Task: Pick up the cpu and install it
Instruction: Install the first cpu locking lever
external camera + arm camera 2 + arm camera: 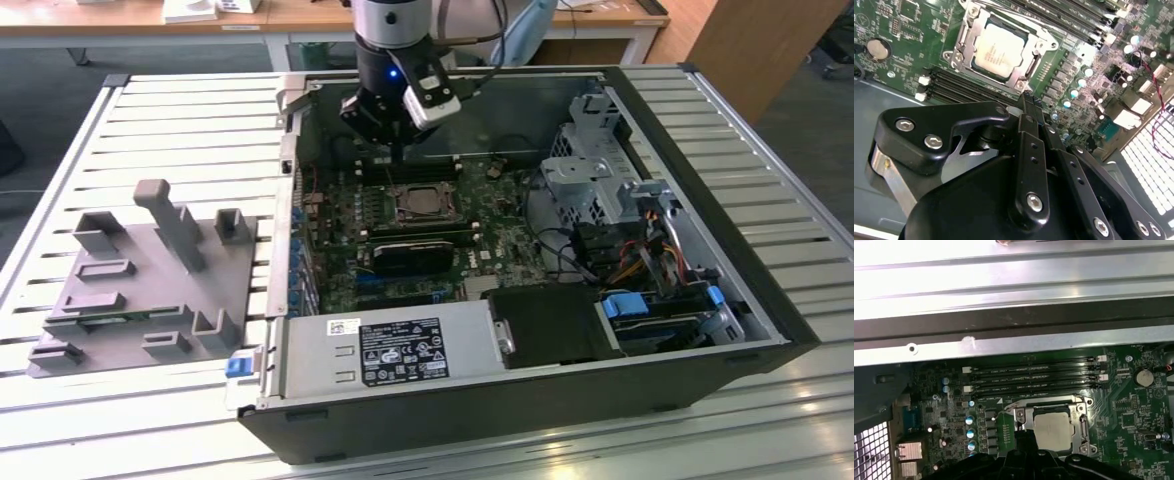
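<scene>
The cpu lies in its socket; the gripper hovers above, fingers seemingly together and empty. Unclamped, a knock might shift the chip.

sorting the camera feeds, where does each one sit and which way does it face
Exterior view: off the arm, above, looking down into the open black computer case; arm and gripper show.
Second wrist view: on the wrist, looking past the gripper's black links at the silvery square cpu in its socket.
First wrist view: on the wrist, facing the green motherboard.
Both wrist views share the cpu.
</scene>
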### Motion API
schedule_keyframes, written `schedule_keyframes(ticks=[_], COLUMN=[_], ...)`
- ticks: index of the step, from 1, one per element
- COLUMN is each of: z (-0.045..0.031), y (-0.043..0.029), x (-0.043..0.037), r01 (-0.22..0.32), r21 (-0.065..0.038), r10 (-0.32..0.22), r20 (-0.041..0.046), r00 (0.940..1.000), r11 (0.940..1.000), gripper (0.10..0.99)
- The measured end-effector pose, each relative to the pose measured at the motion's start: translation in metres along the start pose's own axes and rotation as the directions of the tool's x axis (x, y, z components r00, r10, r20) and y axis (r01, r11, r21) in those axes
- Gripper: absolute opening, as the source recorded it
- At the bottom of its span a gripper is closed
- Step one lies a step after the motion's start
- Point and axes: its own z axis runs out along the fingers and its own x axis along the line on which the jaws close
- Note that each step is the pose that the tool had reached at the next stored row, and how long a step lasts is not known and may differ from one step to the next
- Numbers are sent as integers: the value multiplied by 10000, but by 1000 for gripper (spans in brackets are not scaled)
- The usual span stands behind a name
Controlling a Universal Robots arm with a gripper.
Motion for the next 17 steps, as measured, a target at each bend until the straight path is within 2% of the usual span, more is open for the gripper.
schedule_keyframes(ticks=[7, 12, 17], z=[4, 8, 22], y=[6, -3, -11], x=[136, 200, 248], r01=[-2, 24, 416], r21=[-1, -5, -26], r10=[2, -24, -416], r20=[1, -1, -16], r00=[10000, 10000, 9991], r11=[10000, 10000, 9991], gripper=[106, 106, 106])
